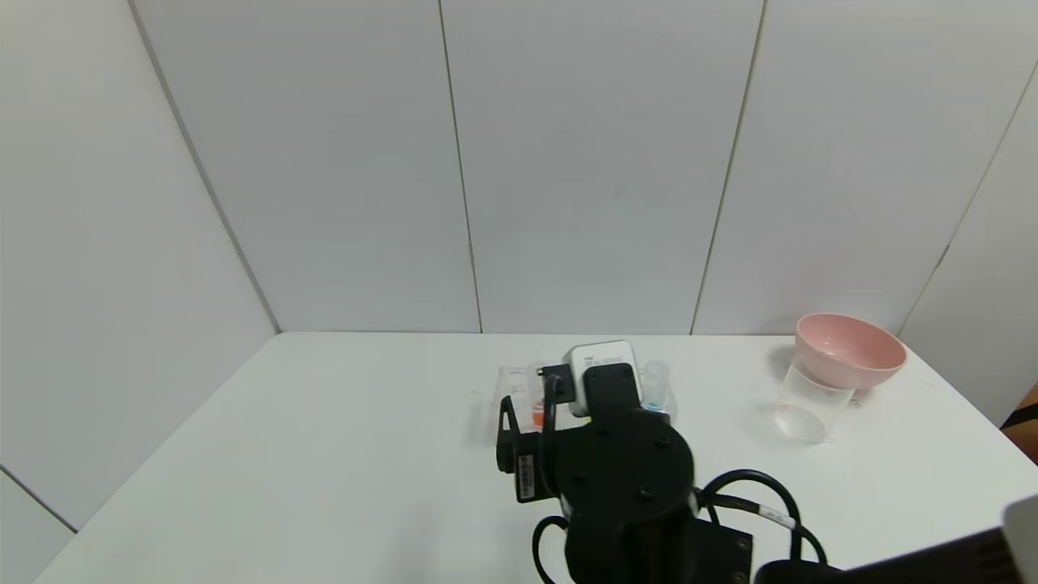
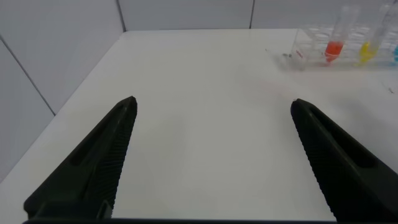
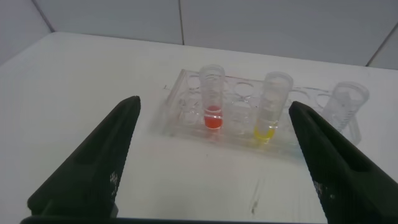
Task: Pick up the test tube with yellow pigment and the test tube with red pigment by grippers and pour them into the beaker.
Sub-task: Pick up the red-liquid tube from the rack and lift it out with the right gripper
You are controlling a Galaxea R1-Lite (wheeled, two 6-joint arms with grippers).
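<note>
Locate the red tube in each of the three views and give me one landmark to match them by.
Head view: the red tube stands in the rack, mid-table, partly hidden behind the right gripper's wrist.
Left wrist view: the red tube is far off, in the upper right corner.
Right wrist view: the red tube is near centre, standing upright between the open fingers.
Shared landmark: the clear rack, which holds the tubes in all three views.

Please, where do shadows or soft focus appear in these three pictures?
Head view: soft shadow beside the clear beaker under the pink bowl-shaped funnel. Right wrist view: the open right pincer looks soft; the red-pigment test tube is sharper. Left wrist view: the open left pincer is blurred, over the white table.
</note>
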